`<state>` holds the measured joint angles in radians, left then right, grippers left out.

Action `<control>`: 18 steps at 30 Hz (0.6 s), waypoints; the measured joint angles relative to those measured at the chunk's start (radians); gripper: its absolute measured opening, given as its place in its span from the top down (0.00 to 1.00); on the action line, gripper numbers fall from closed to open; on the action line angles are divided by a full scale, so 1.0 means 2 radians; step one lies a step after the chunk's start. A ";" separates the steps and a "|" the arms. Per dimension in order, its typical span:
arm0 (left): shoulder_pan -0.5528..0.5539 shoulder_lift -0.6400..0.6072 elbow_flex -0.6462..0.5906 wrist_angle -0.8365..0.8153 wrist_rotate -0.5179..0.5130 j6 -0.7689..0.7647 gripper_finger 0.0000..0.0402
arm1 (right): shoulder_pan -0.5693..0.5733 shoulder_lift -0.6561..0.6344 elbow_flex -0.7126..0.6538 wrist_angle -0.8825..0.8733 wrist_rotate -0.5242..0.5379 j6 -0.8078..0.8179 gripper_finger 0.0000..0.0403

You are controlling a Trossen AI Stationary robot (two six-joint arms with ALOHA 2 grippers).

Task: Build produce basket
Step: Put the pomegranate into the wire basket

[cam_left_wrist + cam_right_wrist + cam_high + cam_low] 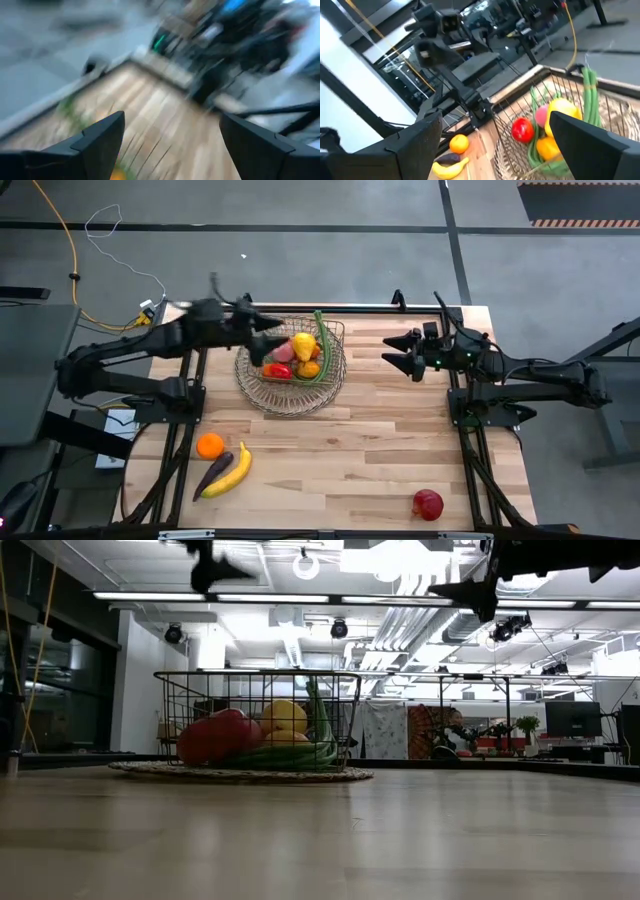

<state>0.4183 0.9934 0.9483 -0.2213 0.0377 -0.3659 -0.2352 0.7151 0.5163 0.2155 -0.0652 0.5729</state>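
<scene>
Left to right: orange [210,445], eggplant [213,474] and banana [231,472] lie at the table's [380,450] near-left corner. Left gripper [268,336], fingers apart and empty, hovers at the rim of the basket [292,385], which holds produce. Right gripper [399,352], fingers apart and empty, hovers right of the basket. Apple [428,504] lies near-right.

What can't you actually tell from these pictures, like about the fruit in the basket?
- Basket contents: piled produce overlaps in the high view; the lowest pieces are hidden.
- Low view: the basket blocks the table behind it; the orange, banana, eggplant and apple don't show.
- Left wrist view: motion blur smears everything past the left end effector.
- Right wrist view: the right end effector, its own dark fingers cover part of the basket.
</scene>
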 joint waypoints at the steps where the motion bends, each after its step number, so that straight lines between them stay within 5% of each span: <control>1: 0.000 -0.014 -0.004 0.026 0.015 0.013 0.22 | 0.000 0.000 0.000 0.007 -0.004 -0.010 0.11; 10: -0.029 -0.111 -0.128 0.221 0.012 0.034 0.22 | 0.000 0.000 0.000 0.024 -0.008 -0.042 0.11; 18: -0.046 -0.136 -0.243 0.350 -0.012 -0.008 0.23 | 0.000 0.000 0.000 0.041 -0.010 -0.074 0.11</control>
<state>0.3262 0.7216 0.4622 0.4777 0.0139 -0.3813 -0.2349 0.7147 0.5163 0.2980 -0.0849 0.4241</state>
